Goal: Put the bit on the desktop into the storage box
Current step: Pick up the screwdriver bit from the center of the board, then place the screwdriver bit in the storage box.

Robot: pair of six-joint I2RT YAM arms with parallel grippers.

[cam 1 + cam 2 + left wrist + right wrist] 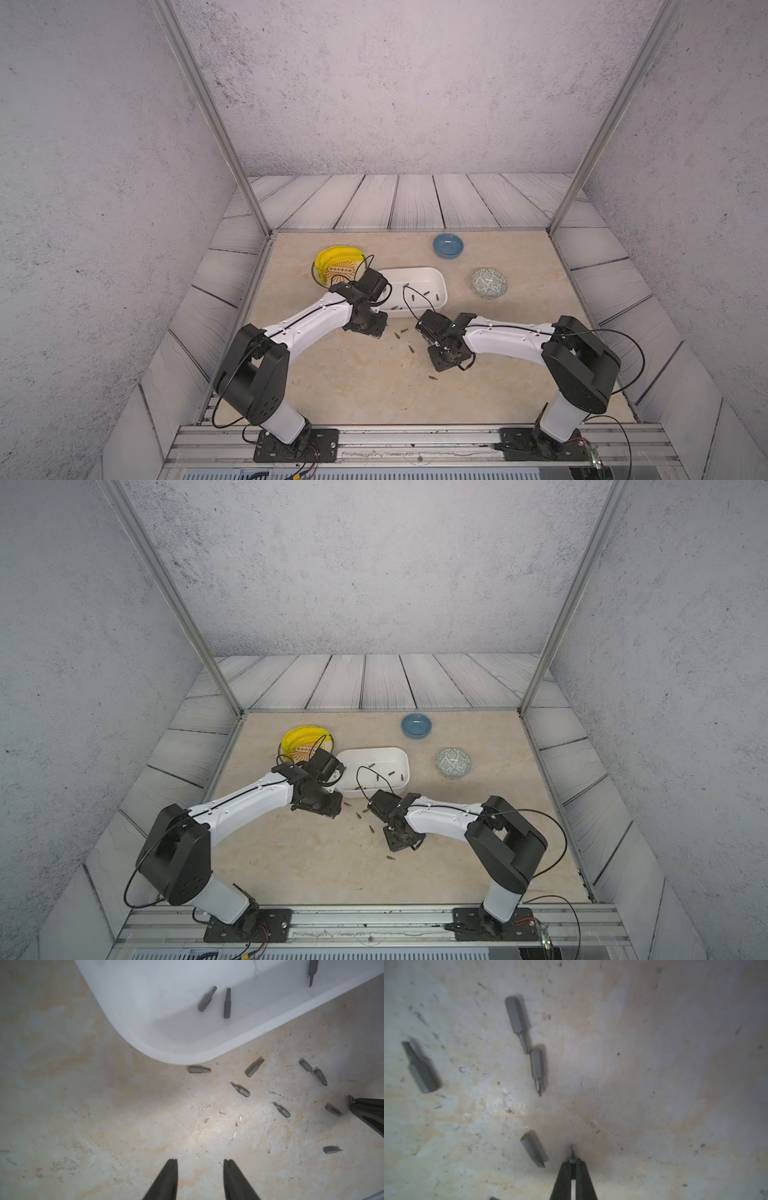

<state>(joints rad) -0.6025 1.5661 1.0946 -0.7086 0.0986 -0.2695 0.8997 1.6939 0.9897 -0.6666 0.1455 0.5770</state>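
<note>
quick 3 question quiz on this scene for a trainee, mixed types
1. True or false: the left gripper is shut.
2. What does the right gripper hold? A nothing; B a bit; C a bowl.
3. Fill in: several bits lie in the white ___.
Key: 1 false; 2 B; 3 box.
</note>
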